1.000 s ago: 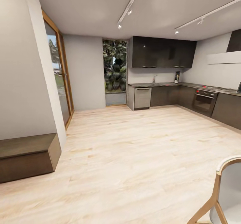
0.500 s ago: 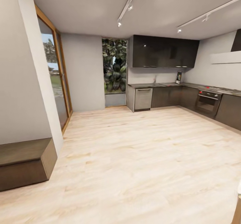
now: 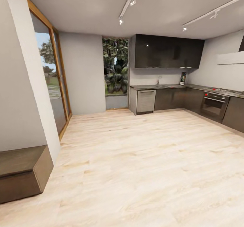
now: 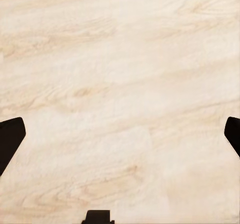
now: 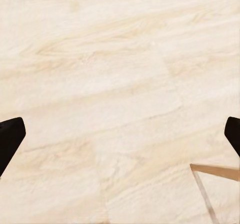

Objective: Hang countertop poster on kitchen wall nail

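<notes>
Far across the room the poster [image 3: 183, 79] is a small portrait frame standing at the back of the grey kitchen countertop [image 3: 169, 86], near the corner; its picture is too small to read. The worktop runs in an L over dark cabinets. In the left wrist view my left gripper [image 4: 120, 139] hangs above the pale wood floor, its dark fingertips [image 4: 10, 139] far apart and nothing between them. My right gripper [image 5: 120, 139] is open in the same way over the floor, with its fingertips [image 5: 9, 136] at the picture's sides.
A low dark bench [image 3: 20, 172] sits at the near left by a white wall. Beyond it are a glass door [image 3: 51, 84] and a window with plants [image 3: 117, 71]. A dishwasher [image 3: 146, 101] and oven [image 3: 213, 106] sit under the worktop. A wooden chair leg [image 5: 215, 173] crosses the right wrist view.
The whole head view has shifted: the camera has advanced, the kitchen looks slightly larger, the bench slid down-left, and the chair at the lower right has left the picture.
</notes>
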Tool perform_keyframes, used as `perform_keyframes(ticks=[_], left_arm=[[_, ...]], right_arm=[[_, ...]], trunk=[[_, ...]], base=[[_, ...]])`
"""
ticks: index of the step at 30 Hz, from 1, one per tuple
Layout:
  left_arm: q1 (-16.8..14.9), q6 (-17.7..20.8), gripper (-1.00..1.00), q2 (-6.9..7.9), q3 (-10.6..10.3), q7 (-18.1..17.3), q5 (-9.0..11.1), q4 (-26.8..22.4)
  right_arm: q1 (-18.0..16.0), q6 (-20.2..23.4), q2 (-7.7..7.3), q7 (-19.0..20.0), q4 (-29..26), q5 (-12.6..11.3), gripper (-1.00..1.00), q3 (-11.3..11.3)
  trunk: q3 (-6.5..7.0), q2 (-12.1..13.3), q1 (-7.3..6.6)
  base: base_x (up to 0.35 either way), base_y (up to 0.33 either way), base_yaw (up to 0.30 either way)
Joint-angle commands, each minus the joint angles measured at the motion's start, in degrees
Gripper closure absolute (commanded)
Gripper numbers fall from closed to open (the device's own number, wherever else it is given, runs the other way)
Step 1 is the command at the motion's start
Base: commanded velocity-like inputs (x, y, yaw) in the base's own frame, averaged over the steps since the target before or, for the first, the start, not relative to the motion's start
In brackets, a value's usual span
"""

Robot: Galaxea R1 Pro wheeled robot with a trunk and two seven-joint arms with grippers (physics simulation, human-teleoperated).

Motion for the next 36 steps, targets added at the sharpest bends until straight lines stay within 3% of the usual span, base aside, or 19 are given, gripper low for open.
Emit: perform_keyframes(ticks=[1,24,36], left_arm=[[0.0,-0.1,-1.0,-0.02,0.1,0.0,0.0,-0.1],[0.0,-0.1,-1.0,-0.02,0.1,0.0,0.0,-0.1],[0.0,-0.1,-1.0,-0.02,0.1,0.0,0.0,-0.1]], right_arm=[[0.0,-0.2,0.0,-0.1,0.0,-0.1,-1.0,0.0],[0.0,-0.3,-0.08,-0.1,0.0,0.0,-1.0,0.1],[0.0,-0.2,-0.08,-0.1,0.1,0.0,-1.0,0.0]], trunk=[[-0.05,0.0,0.04],[-0.05,0.0,0.04],[-0.05,0.0,0.04]], base=[[0.334,0.0,0.0],[0.334,0.0,-0.003],[0.334,0.0,-0.252]])
